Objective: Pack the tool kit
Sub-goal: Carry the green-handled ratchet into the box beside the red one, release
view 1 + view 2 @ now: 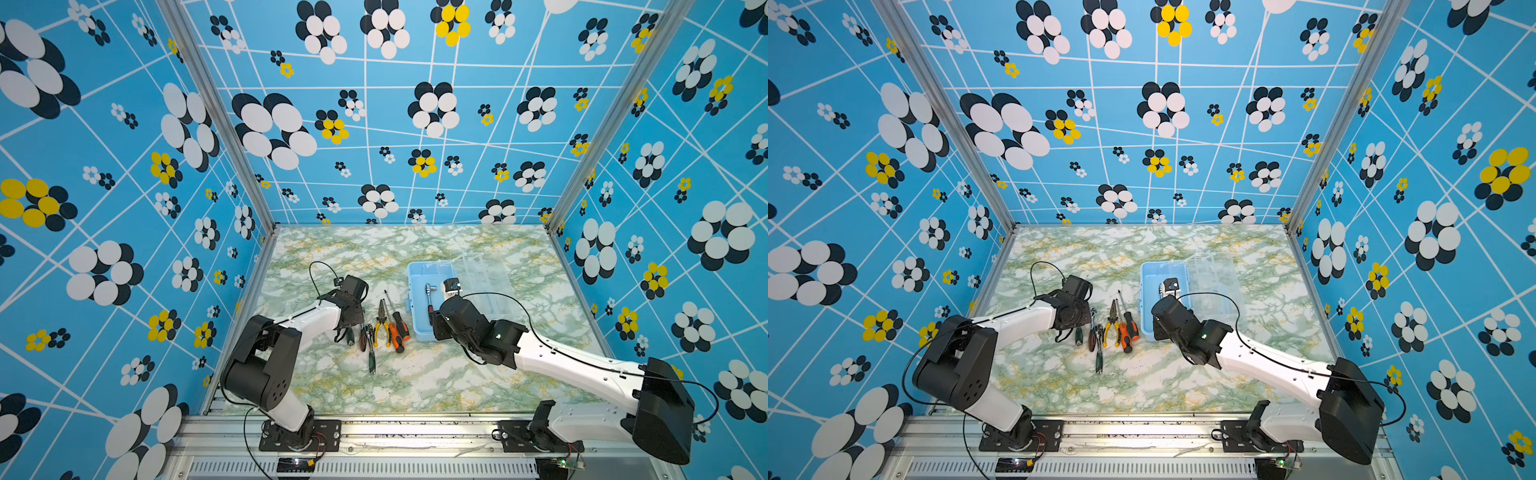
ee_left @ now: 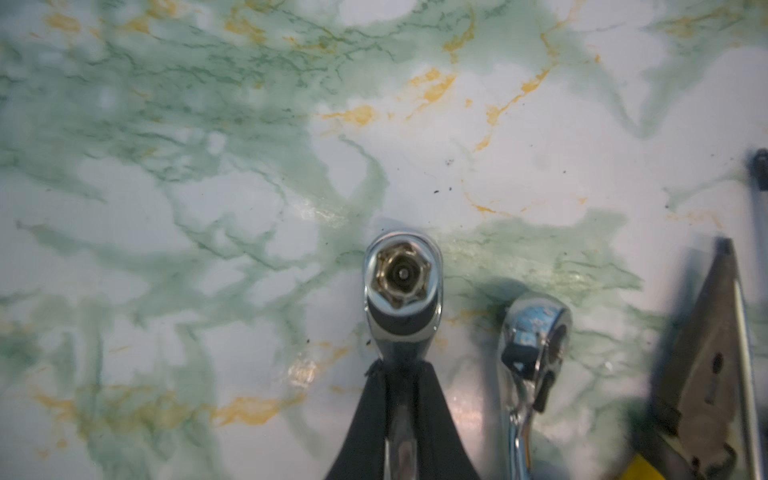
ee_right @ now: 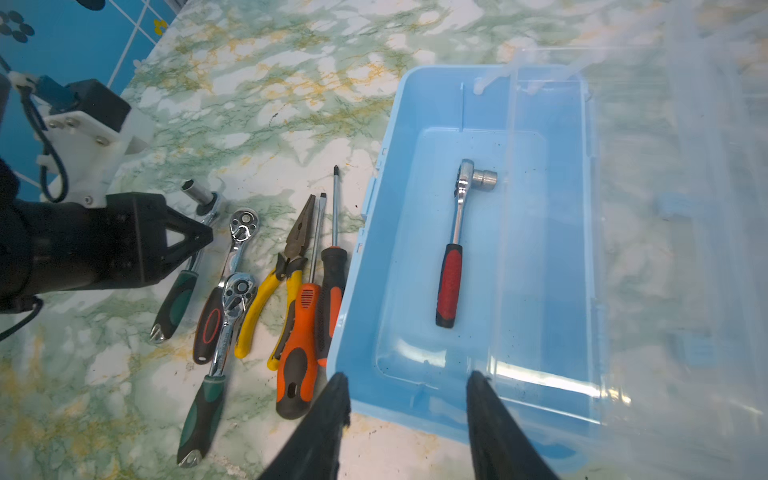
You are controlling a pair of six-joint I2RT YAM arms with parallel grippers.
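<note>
The tool kit's light-blue box (image 3: 361, 266) (image 1: 411, 303) stands open, its clear lid (image 3: 685, 208) folded away to the side. One red-handled ratchet wrench (image 3: 451, 282) lies inside. My left gripper (image 2: 401, 374) (image 3: 199, 239) is shut on the chrome shaft of a green-handled ratchet wrench (image 3: 174, 299) with a socket (image 2: 402, 276) on its head. Whether it is off the table I cannot tell. My right gripper (image 3: 409, 386) hangs open and empty over the box's near wall.
Beside the box on the marble table (image 1: 415, 374) lie two more ratchet wrenches (image 3: 232, 291), yellow-handled pliers (image 3: 266, 299) (image 1: 381, 322) and two orange-black screwdrivers (image 3: 307, 332) (image 1: 397, 332), close together in a row. Patterned walls close the sides and back.
</note>
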